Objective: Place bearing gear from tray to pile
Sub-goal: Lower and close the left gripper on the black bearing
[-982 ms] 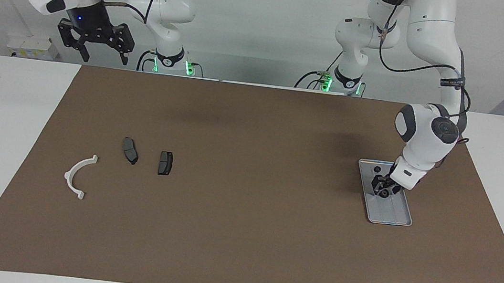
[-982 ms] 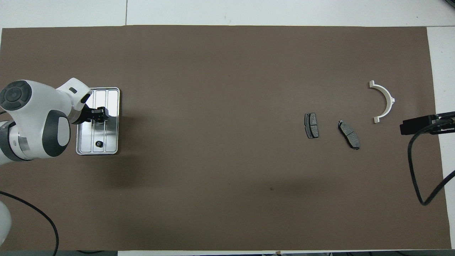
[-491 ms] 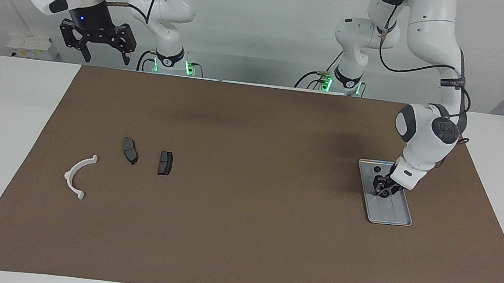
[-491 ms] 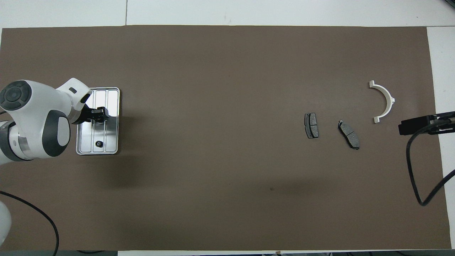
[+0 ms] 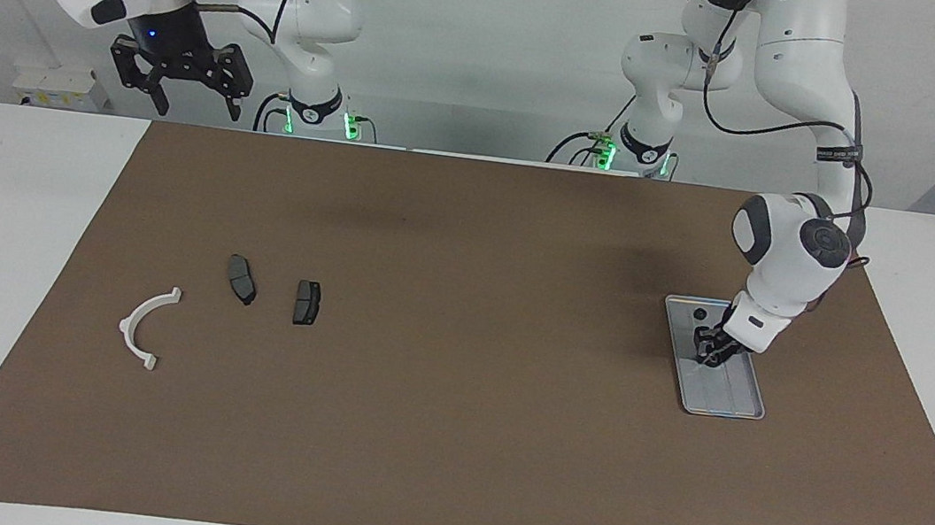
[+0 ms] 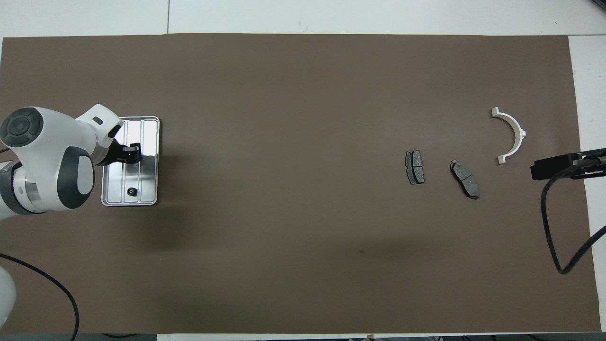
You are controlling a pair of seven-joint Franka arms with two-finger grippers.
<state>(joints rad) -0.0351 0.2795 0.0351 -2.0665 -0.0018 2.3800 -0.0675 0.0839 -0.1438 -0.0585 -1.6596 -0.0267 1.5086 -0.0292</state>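
Observation:
The silver tray (image 5: 735, 404) (image 6: 150, 128) lies on the brown mat toward the left arm's end of the table. My left gripper (image 5: 711, 353) (image 6: 132, 154) is just above the tray's middle, fingers closing around a small dark round part, the bearing gear. Another small dark round part (image 5: 699, 313) (image 6: 132, 191) lies in the tray's end nearer the robots. The pile is toward the right arm's end: a white half-ring bracket (image 5: 143, 325) (image 6: 513, 135) and two dark grey pads (image 5: 242, 278) (image 5: 306, 302). My right gripper (image 5: 192, 104) waits open, raised over the mat's edge at the right arm's end.
The brown mat (image 5: 446, 438) covers most of the white table. A black cable (image 6: 551, 222) and the right arm's black hand (image 6: 558, 166) show at the edge of the overhead view beside the bracket.
My left gripper has closed a little, low over the tray floor with the small round part between its fingers. My right gripper has not moved.

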